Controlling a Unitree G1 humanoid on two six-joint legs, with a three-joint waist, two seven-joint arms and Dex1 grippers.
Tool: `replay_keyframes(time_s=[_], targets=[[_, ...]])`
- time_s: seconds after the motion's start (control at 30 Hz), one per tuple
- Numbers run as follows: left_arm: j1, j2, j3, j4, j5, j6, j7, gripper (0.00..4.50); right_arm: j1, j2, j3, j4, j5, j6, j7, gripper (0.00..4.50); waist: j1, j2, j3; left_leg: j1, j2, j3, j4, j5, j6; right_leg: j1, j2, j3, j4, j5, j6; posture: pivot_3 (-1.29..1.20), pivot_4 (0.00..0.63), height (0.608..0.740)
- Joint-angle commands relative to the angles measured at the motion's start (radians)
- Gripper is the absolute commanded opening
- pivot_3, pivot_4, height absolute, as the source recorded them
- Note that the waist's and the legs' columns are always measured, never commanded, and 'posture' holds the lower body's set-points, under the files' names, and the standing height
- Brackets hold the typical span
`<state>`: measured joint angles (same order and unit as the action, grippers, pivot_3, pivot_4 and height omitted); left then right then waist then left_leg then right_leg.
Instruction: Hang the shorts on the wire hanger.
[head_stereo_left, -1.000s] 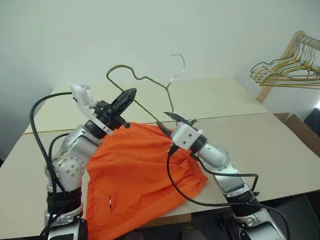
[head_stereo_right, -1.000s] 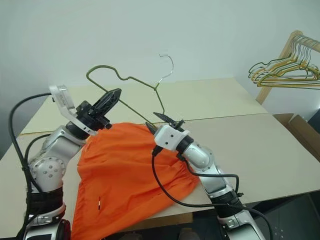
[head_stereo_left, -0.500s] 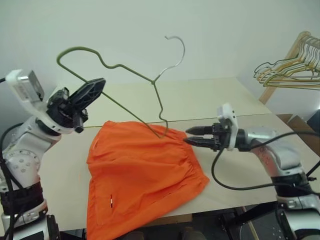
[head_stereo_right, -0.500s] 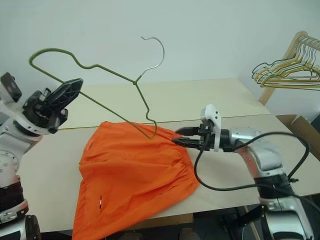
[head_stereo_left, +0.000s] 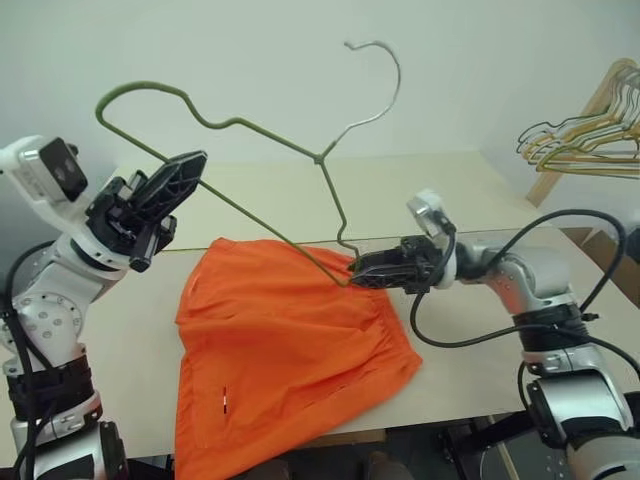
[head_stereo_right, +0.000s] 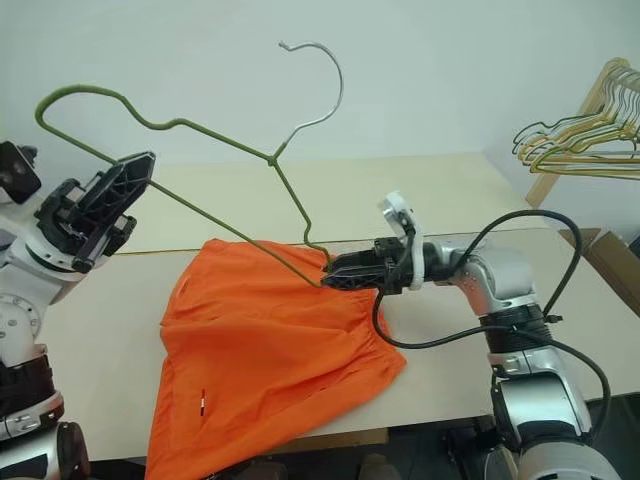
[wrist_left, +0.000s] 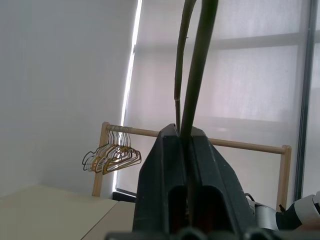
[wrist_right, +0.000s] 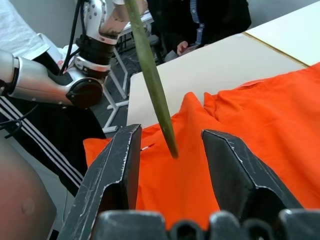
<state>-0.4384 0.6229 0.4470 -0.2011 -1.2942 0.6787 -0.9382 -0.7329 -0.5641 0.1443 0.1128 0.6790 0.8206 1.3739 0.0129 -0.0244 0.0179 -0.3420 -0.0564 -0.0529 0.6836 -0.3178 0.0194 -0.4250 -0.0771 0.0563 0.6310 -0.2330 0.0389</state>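
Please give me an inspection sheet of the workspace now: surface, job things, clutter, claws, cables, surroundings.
Surface: pale table.
Job's things: orange shorts lying flat; wire hanger raised, lower corner at the waistband.
Clutter: nothing seen.
Claws: left claw shut on the hanger; right claw open, fingers either side of the wire end over the fabric.
Cables: black cable looping from the right arm.
Surroundings: wooden rack of spare hangers; a seated person.

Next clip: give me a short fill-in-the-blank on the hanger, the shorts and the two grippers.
1. The left gripper is shut on the ____.
2. The shorts are ____ in colour.
3. The right gripper's fingers are ____, either side of the wire hanger's lower end.
4. The shorts lie on the ____.

Missing words: wire hanger; orange; open; table
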Motion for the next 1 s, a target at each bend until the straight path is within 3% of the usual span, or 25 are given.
replay_keyframes(time_s=[0.03, 0.47, 0.7, 0.8, 1.0], targets=[[-0.030, -0.002, -0.001, -0.025, -0.001, -0.013, 0.000, 0.00, -0.029, 0.011, -0.009, -0.043, 0.023, 0.016, 0.008, 2.41, 0.000, 0.000, 0.000, 0.000, 0.000, 0.000, 0.000, 0.000, 0.000, 0.000, 0.000, 0.000, 0.000, 0.000, 0.000, 0.08, 0.000, 0.740], [-0.022, -0.040, -0.030, -0.032, 0.024, -0.027, -0.001, 0.00, -0.039, 0.044, 0.000, -0.041, 0.000, 0.029, -0.013, 2.41, -0.001, 0.000, 0.000, 0.000, 0.000, 0.000, 0.000, 0.000, 0.000, 0.000, 0.000, 0.000, 0.000, 0.000, 0.000, 0.08, 0.000, 0.740], [-0.028, -0.052, -0.034, -0.025, 0.040, -0.037, 0.003, 0.00, -0.031, 0.036, -0.005, -0.038, 0.001, 0.040, -0.005, 0.10, -0.001, 0.000, 0.000, 0.000, 0.000, 0.000, 0.000, 0.000, 0.000, 0.000, 0.000, 0.000, 0.000, 0.000, 0.000, 0.07, 0.000, 0.740], [-0.027, -0.043, -0.039, -0.014, 0.041, -0.030, -0.019, 0.00, -0.027, 0.040, -0.007, -0.034, -0.005, 0.037, -0.009, 0.04, -0.001, 0.000, 0.000, 0.000, 0.000, 0.000, 0.000, 0.000, 0.000, 0.000, 0.000, 0.000, 0.000, 0.000, 0.000, 0.07, 0.000, 0.740], [0.016, -0.031, -0.078, 0.000, 0.085, 0.001, -0.023, 1.53, -0.015, 0.054, -0.043, -0.044, 0.022, 0.044, -0.031, 0.00, -0.001, 0.000, 0.000, 0.000, 0.000, 0.000, 0.000, 0.000, 0.000, 0.000, 0.000, 0.000, 0.000, 0.000, 0.000, 0.06, 0.000, 0.740]])
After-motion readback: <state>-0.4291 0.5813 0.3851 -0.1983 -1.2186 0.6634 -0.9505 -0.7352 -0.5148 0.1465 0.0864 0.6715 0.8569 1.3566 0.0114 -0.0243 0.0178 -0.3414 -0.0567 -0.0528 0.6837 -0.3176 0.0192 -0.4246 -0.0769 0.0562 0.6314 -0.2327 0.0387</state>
